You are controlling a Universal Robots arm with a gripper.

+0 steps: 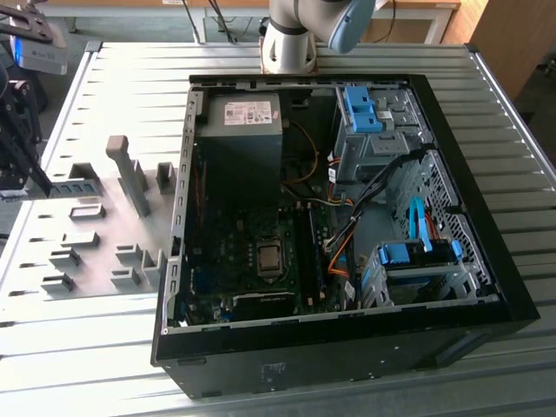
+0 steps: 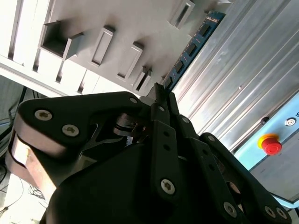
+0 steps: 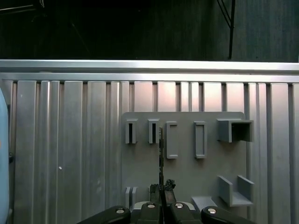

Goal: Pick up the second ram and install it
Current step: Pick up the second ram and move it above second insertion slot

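Above the grey holder plate [image 3: 187,170], the second ram [image 2: 190,48] is gripped edge-on by the gripper [image 3: 161,187], whose fingers are closed on it. The plate is laid on the ribbed metal table [image 3: 70,140], beside the open computer case [image 1: 304,352].

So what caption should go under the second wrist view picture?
Gripper shut on the blue second ram stick, grey slotted holder behind it.

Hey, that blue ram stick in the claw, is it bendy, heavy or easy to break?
Probably stiff: the second ram juts straight from the claw without sagging. Likely light, since it looks very thin edge-on in the first wrist view. Its exposed chips suggest it may be fragile.
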